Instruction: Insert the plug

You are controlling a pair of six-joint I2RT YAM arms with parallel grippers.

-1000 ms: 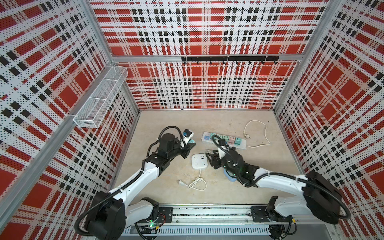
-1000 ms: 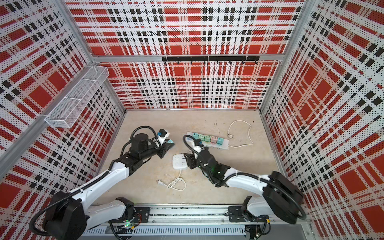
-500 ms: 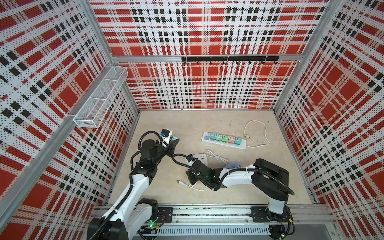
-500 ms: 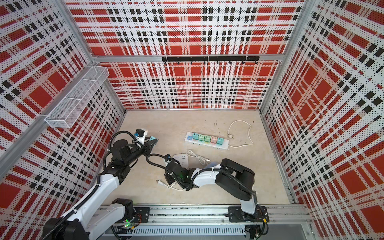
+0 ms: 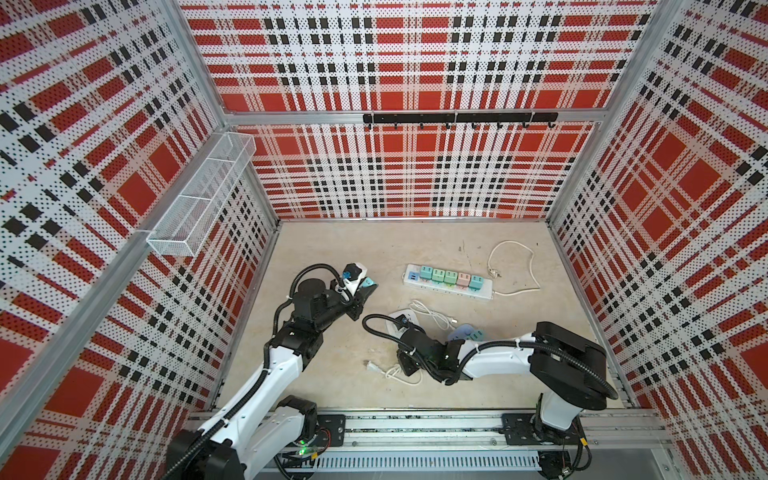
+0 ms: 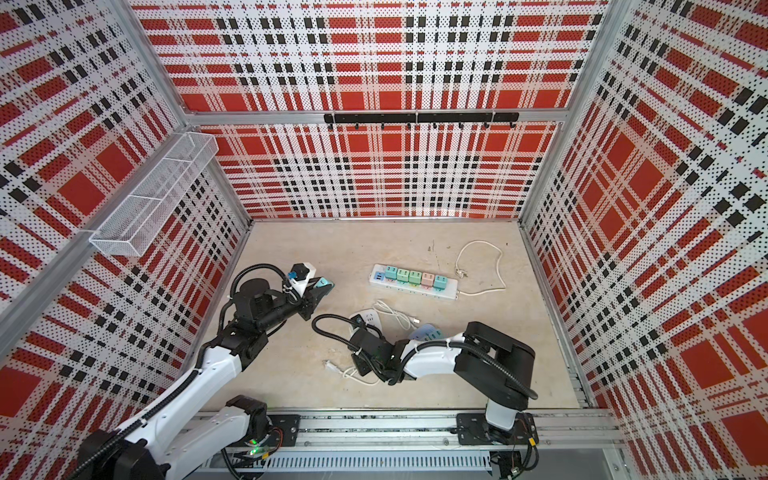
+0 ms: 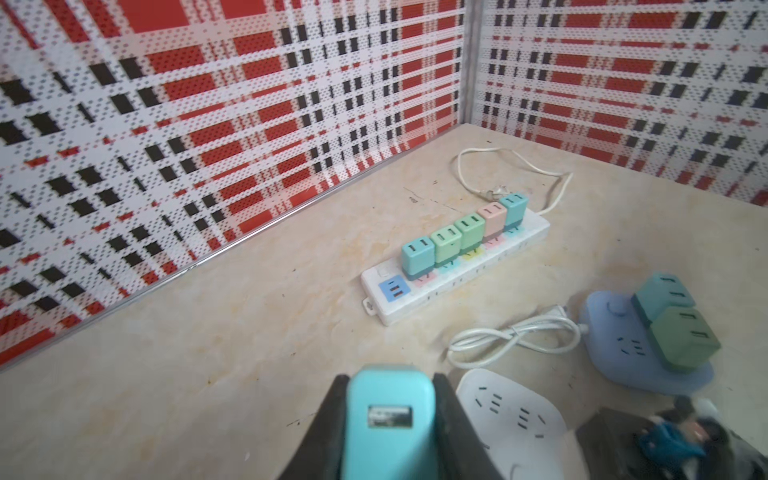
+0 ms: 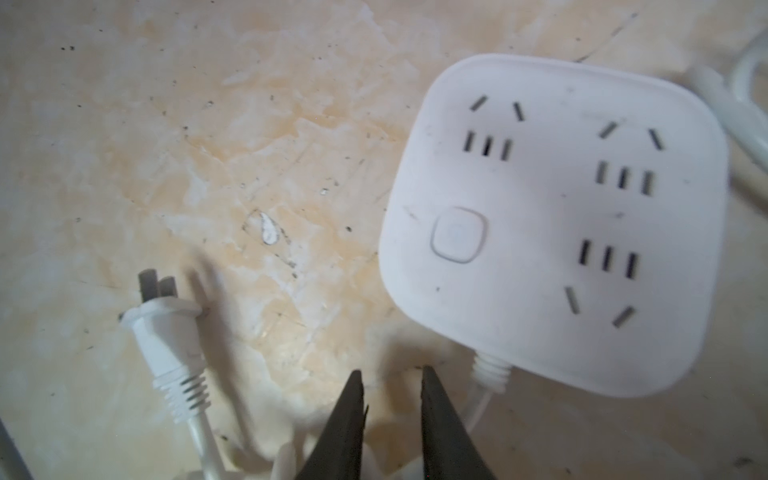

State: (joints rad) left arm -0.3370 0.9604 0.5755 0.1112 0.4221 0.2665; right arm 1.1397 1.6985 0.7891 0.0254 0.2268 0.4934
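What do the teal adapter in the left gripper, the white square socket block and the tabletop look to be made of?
Teal adapter: smooth moulded plastic, it seems, with a soft satin sheen and rounded edges. White socket block: likewise plastic, matte, rounded corners, faint scuffs. Tabletop: beige marble-look veining, hard and fairly flat in finish; real stone or a printed laminate, I cannot tell.

We see the teal plug (image 7: 388, 419) between the left jaws as smooth plastic with a soft sheen, the jaws themselves matt black. Ahead of the right jaws, the white socket block (image 8: 552, 224) is smooth matt plastic, lightly scuffed; just beside them the white cord plug (image 8: 164, 328) looks glossier, with dull metal prongs (image 8: 147, 284). The tabletop (image 8: 208, 145) beneath is matt, marbled and scratched. Beyond the left jaws, the wall panels (image 7: 208, 124) look perforated and matt.
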